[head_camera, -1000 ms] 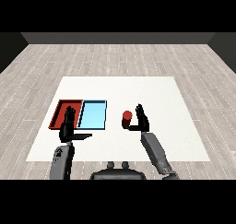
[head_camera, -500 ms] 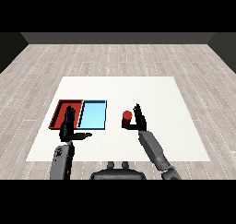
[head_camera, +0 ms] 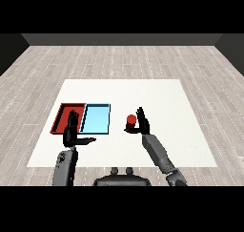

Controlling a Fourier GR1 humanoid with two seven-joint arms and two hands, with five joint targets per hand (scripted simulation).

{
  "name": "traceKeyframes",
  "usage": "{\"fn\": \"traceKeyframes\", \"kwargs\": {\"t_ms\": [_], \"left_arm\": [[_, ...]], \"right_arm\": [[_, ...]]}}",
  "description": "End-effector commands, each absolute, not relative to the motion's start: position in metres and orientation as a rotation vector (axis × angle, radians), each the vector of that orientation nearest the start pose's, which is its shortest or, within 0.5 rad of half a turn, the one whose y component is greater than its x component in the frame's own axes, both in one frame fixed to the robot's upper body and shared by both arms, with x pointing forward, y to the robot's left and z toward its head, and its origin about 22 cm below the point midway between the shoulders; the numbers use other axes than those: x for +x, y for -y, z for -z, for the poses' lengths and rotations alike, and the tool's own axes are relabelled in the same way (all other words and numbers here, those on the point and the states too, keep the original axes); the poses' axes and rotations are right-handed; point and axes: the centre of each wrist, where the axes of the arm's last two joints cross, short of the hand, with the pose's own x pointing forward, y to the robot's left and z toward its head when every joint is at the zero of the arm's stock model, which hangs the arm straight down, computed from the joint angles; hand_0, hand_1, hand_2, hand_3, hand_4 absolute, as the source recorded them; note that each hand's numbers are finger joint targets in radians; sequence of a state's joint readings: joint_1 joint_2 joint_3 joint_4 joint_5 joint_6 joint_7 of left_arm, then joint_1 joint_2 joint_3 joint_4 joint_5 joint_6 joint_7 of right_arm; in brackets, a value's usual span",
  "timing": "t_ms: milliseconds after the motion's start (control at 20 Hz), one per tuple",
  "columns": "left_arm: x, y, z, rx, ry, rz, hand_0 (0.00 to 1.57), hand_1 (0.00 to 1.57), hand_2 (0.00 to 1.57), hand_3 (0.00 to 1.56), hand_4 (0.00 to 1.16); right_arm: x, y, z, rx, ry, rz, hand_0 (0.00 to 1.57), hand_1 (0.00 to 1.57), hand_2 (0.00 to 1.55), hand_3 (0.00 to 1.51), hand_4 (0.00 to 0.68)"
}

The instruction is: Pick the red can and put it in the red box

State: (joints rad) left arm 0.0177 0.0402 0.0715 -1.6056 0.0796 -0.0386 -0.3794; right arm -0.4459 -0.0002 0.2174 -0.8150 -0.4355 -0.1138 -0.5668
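Head view: you had the right hand (head_camera: 141, 122) just beside the red can (head_camera: 130, 122), which stood upright on the white table (head_camera: 157, 97), to the right of the light blue tray (head_camera: 95, 119) and apart from it. The fingers were raised and relaxed alongside the can, not yet curled round it, though whether they touched its side could not be determined. The left hand (head_camera: 72, 133) was spread open with the thumb out, hovering at the near edge of the red tray (head_camera: 63, 115) and holding nothing. Risks noted: if you closed the right hand from this side-on position, the fingers could push the can leftward or tip it before the thumb came round. The red tray lay beyond the blue one, so a low carry could catch the blue tray's rim or end in the wrong tray. Your left hand stood at the drop zone and could obstruct the placement.
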Motion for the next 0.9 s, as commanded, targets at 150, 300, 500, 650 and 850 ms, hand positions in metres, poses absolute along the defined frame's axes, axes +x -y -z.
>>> {"fn": "traceKeyframes", "kwargs": {"t_ms": [150,300,500,650,850], "left_arm": [[0.237,-0.237,-0.012,0.017,1.975,-0.046,0.0,0.0,0.0,0.0,0.0],[0.224,-0.262,-0.01,0.008,1.966,-0.05,0.0,0.0,0.0,0.0,0.0],[0.236,-0.266,-0.009,0.027,1.972,-0.053,0.0,0.0,0.0,0.0,0.0],[0.246,-0.251,-0.004,0.024,1.977,-0.051,0.0,0.0,0.0,0.0,0.0],[0.242,-0.264,0.0,0.017,1.979,-0.067,0.0,0.0,0.0,0.0,0.0]], "right_arm": [[0.318,0.133,0.069,0.266,1.69,0.097,0.0,0.0,0.0,0.0,0.0],[0.338,0.137,0.058,0.251,1.695,0.111,0.0,0.0,0.0,0.0,0.0],[0.325,0.128,0.075,0.277,1.683,0.114,0.0,0.0,0.0,0.0,0.0],[0.334,0.135,0.071,0.269,1.674,0.098,0.0,0.0,0.0,0.0,0.0],[0.332,0.149,0.069,0.236,1.661,0.114,0.0,0.0,0.0,0.0,0.0]]}}
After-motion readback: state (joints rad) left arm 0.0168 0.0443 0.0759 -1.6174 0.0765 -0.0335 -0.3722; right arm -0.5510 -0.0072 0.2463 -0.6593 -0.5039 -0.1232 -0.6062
